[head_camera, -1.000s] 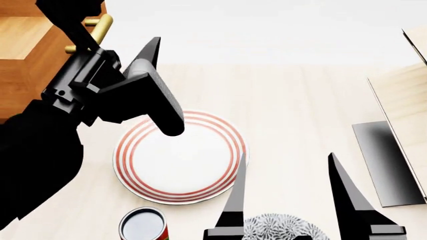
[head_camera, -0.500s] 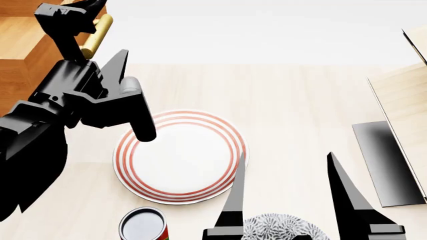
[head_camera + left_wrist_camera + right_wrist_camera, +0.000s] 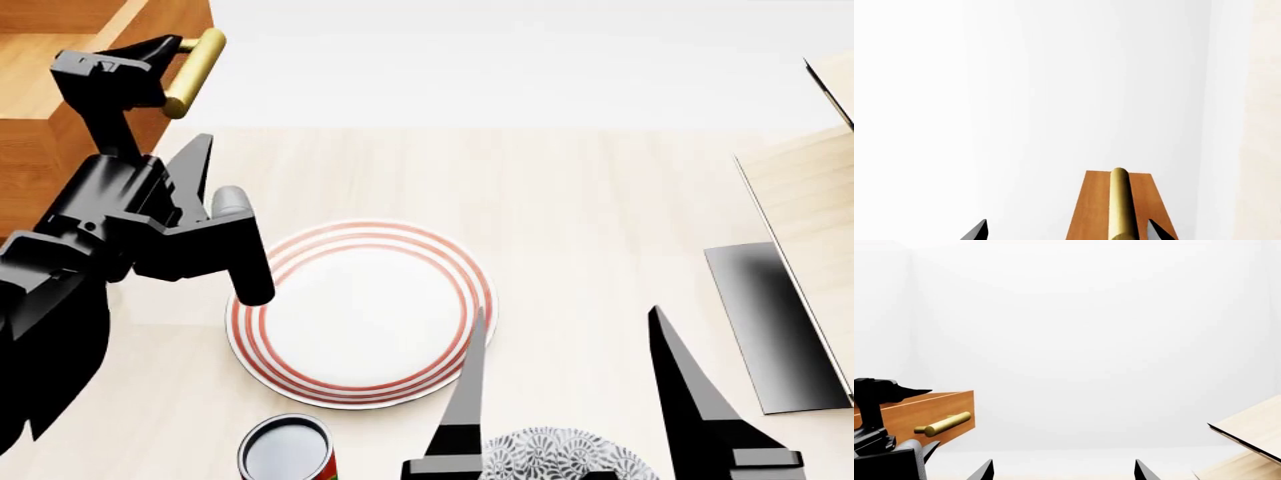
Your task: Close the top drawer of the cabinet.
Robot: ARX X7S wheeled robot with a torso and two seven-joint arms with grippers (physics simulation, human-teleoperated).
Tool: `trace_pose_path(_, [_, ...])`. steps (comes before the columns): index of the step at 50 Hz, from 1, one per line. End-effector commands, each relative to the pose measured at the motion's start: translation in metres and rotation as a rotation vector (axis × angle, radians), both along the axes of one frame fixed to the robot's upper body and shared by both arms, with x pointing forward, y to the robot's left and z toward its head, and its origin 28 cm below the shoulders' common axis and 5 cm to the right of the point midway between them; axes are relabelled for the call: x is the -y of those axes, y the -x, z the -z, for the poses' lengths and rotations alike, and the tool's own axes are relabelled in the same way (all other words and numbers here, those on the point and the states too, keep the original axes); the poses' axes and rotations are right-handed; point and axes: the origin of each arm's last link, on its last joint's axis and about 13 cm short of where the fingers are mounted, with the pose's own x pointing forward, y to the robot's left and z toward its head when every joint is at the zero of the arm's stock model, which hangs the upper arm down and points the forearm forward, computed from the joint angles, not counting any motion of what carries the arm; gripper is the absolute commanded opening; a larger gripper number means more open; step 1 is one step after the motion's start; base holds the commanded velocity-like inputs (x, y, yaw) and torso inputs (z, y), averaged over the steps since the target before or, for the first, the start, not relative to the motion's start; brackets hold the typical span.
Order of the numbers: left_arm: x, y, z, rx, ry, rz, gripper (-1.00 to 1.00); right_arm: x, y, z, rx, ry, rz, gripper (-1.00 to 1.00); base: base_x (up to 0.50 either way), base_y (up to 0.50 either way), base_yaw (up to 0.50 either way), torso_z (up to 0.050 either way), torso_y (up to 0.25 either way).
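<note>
A pale wood worktop (image 3: pixel 601 200) fills the head view under a blank white background. At its far left corner stands the orange-brown cabinet (image 3: pixel 40 150), and the top drawer (image 3: pixel 120 25) juts out from it, its flat front carrying a brass bar handle (image 3: pixel 195 72). On the right edge leans a pale light-wood slanted structure (image 3: pixel 814 190) with a black base (image 3: pixel 767 320). Near the middle lies a white plate with red rings (image 3: pixel 360 312); toward the near edge stand a can (image 3: pixel 286 450) and a patterned bowl (image 3: pixel 567 455).

The left gripper (image 3: pixel 200 215) hangs just in front of the drawer, over the plate's left rim, its fingers spread apart and grasping nothing. In the left wrist view the drawer front (image 3: pixel 1087 210) and handle (image 3: pixel 1119 200) lie between the two black fingertips (image 3: pixel 977 231), just ahead of them; whether they touch cannot be told.

The right gripper (image 3: pixel 574 390) sits low at the near edge, well apart from the drawer, its fingers (image 3: pixel 687 380) parted and empty. Its wrist view shows the drawer (image 3: pixel 927 412) and handle (image 3: pixel 944 424) far off to one side.
</note>
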Motion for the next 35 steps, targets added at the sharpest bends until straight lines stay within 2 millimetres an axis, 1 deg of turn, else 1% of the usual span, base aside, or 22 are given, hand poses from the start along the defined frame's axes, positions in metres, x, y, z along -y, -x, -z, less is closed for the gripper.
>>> trace_pose_path(1, [-0.012, -0.001, 0.003, 0.001, -0.007, -0.048, 1.0, -0.001, 0.0, 0.0, -0.003, 0.003, -0.003, 1.0, 0.0, 0.0, 0.0, 0.0, 0.0])
trace_pose_path(3, [-0.015, -0.001, -0.003, 0.005, 0.03, -0.065, 1.0, -0.001, 0.0, 0.001, -0.003, 0.002, -0.003, 1.0, 0.0, 0.0, 0.0, 0.0, 0.0])
trace_pose_path(4, [-0.015, -0.001, -0.003, 0.005, 0.03, -0.065, 1.0, -0.001, 0.0, 0.001, -0.003, 0.002, -0.003, 1.0, 0.0, 0.0, 0.0, 0.0, 0.0])
trace_pose_path(5, [-0.017, -0.001, -0.007, 0.009, 0.031, -0.071, 1.0, -0.001, 0.0, 0.001, -0.004, 0.002, -0.004, 1.0, 0.0, 0.0, 0.0, 0.0, 0.0])
trace_pose_path(7, [-0.019, -0.002, -0.005, 0.01, 0.03, -0.078, 1.0, -0.001, 0.0, 0.001, -0.004, 0.002, -0.005, 1.0, 0.0, 0.0, 0.0, 0.0, 0.0])
trace_pose_path(10, [-0.022, -0.001, -0.012, 0.018, 0.03, -0.09, 1.0, -0.001, 0.0, 0.001, -0.003, 0.002, -0.004, 1.0, 0.0, 0.0, 0.0, 0.0, 0.0])
trace_pose_path(11, [-0.022, -0.001, -0.01, 0.019, 0.027, -0.091, 1.0, -0.001, 0.0, 0.001, -0.004, 0.002, -0.004, 1.0, 0.0, 0.0, 0.0, 0.0, 0.0])
trace_pose_path(21, [-0.028, -0.002, -0.027, 0.04, 0.026, -0.112, 1.0, -0.001, 0.0, 0.0, -0.003, 0.003, -0.007, 1.0, 0.0, 0.0, 0.0, 0.0, 0.0])
trace_pose_path(25, [-0.03, -0.001, -0.029, 0.044, 0.028, -0.118, 1.0, -0.001, 0.0, 0.001, -0.004, 0.006, -0.007, 1.0, 0.0, 0.0, 0.0, 0.0, 0.0])
trace_pose_path(29, [-0.032, -0.001, -0.026, 0.042, 0.026, -0.123, 1.0, -0.001, 0.0, 0.001, -0.003, 0.007, -0.008, 1.0, 0.0, 0.0, 0.0, 0.0, 0.003])
trace_pose_path(35, [-0.035, -0.001, -0.027, 0.04, 0.028, -0.131, 1.0, -0.002, -0.001, 0.002, -0.006, 0.008, -0.008, 1.0, 0.0, 0.0, 0.0, 0.0, 0.0])
